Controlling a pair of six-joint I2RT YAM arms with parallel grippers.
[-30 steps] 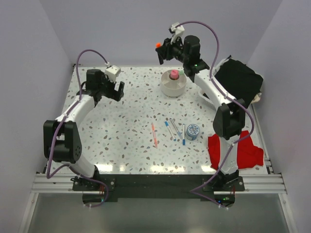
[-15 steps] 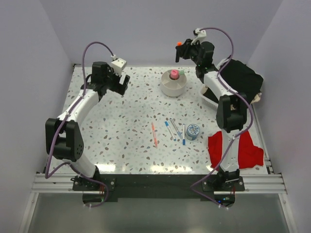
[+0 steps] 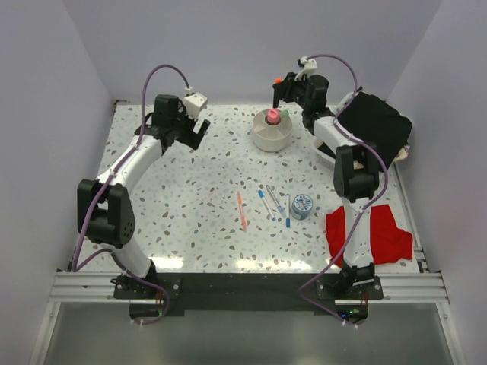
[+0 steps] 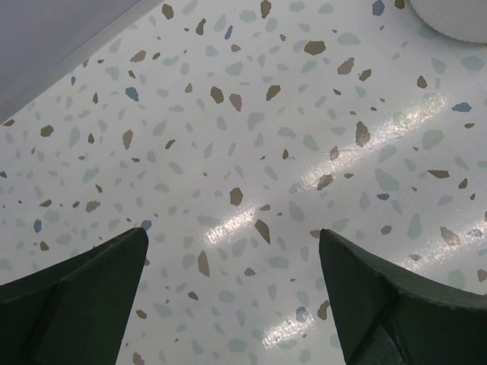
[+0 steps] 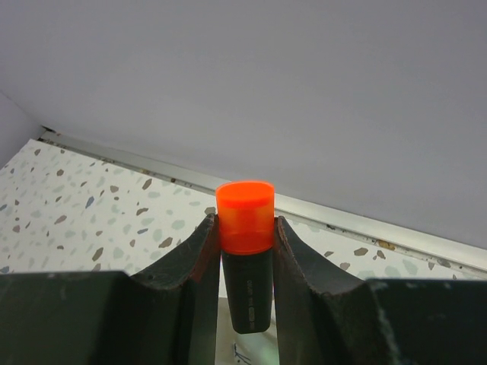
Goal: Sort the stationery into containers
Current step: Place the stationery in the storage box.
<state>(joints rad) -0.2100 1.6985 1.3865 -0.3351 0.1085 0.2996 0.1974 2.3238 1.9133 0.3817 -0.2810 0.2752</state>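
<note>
My right gripper [image 3: 279, 90] is shut on the orange-and-black highlighter [image 3: 279, 79], held upright in the air just behind the round white bowl [image 3: 272, 139]. In the right wrist view the highlighter [image 5: 246, 228] sits between the shut fingers [image 5: 199, 251], orange cap up. The pink-capped stick [image 3: 272, 116] and a green item stand in the bowl. My left gripper [image 3: 195, 134] is open and empty, raised over bare table left of the bowl [image 4: 456, 15]. A thin pink pen [image 3: 241, 211] and slim blue-and-white pens [image 3: 264, 202] lie mid-table.
A small blue-grey tape roll [image 3: 302, 206] lies right of the pens. A red cloth [image 3: 373, 232] lies at the right front. A white basket with black cloth [image 3: 377, 125] stands at the back right. Walls close the back and sides.
My right gripper has carried the highlighter rightward and down, to just behind the bowl. My left gripper has moved right along the back, toward the bowl, still open.
</note>
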